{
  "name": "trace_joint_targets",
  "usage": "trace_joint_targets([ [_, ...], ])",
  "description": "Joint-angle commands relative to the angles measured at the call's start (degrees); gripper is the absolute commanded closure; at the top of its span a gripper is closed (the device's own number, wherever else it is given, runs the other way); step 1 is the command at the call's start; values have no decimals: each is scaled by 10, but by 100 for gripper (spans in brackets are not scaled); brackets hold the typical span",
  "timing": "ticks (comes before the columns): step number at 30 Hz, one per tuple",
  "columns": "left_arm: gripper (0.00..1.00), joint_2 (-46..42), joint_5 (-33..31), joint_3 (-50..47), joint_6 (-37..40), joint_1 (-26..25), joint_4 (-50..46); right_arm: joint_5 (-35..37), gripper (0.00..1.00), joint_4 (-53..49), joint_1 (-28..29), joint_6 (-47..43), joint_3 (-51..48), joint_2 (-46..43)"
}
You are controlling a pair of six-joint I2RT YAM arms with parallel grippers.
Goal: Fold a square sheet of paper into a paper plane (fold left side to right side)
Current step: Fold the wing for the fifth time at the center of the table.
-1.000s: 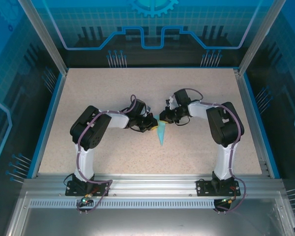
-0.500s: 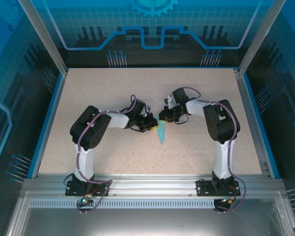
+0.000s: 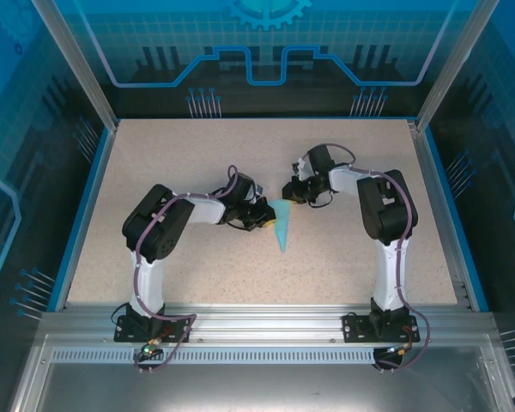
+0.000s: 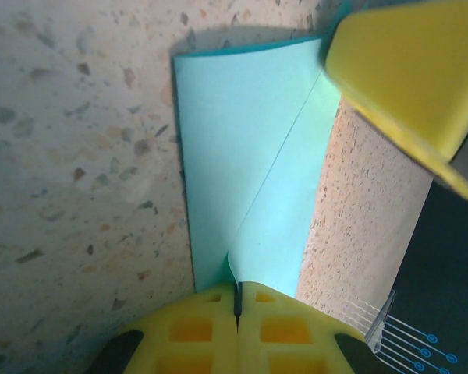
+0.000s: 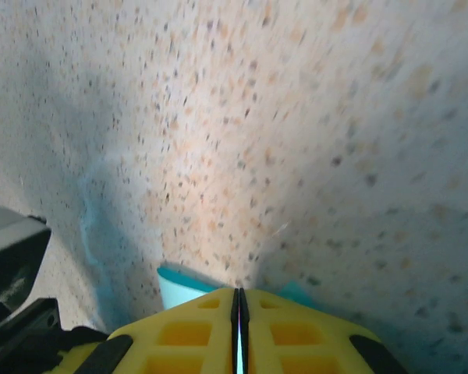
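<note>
The square sheet of paper (image 3: 281, 230) is turquoise and folded into a slim pointed shape, its tip toward the near edge of the table. My left gripper (image 3: 264, 218) sits at its left side. In the left wrist view the left gripper (image 4: 236, 287) is shut on a raised flap of the paper (image 4: 249, 132) along a crease. My right gripper (image 3: 288, 192) is at the paper's far end. The right wrist view has the right gripper (image 5: 239, 292) slightly open, a thin turquoise sliver between its pads and paper (image 5: 178, 287) peeking out beneath. One right finger (image 4: 405, 70) overlaps the paper's far corner.
The speckled beige tabletop (image 3: 172, 163) is bordered by a blue rim (image 3: 86, 206) and clear enclosure walls. Both arms bend inward toward the middle. There is open table to the left, to the right and behind the paper.
The right gripper has shifted a little toward the back right, away from the left gripper. The left gripper and the paper's tip have stayed put.
</note>
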Motion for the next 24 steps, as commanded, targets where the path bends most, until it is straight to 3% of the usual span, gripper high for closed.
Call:
trace_joint_targets([
  [1,100,38,-54,-20,-2,7,-68,22,88,-21,-14,-16,33,27],
  [10,100,36,-53,-19,-1,7,-71,23,87,-72,-34,-39,96,7],
  [17,100,34,-55,-20,-1,7,-71,-18,87,-54,-12,-17,-19,-82],
  [24,100,34,-56,-21,0,7,-71,-41,88,8,32,33,-104,-81],
])
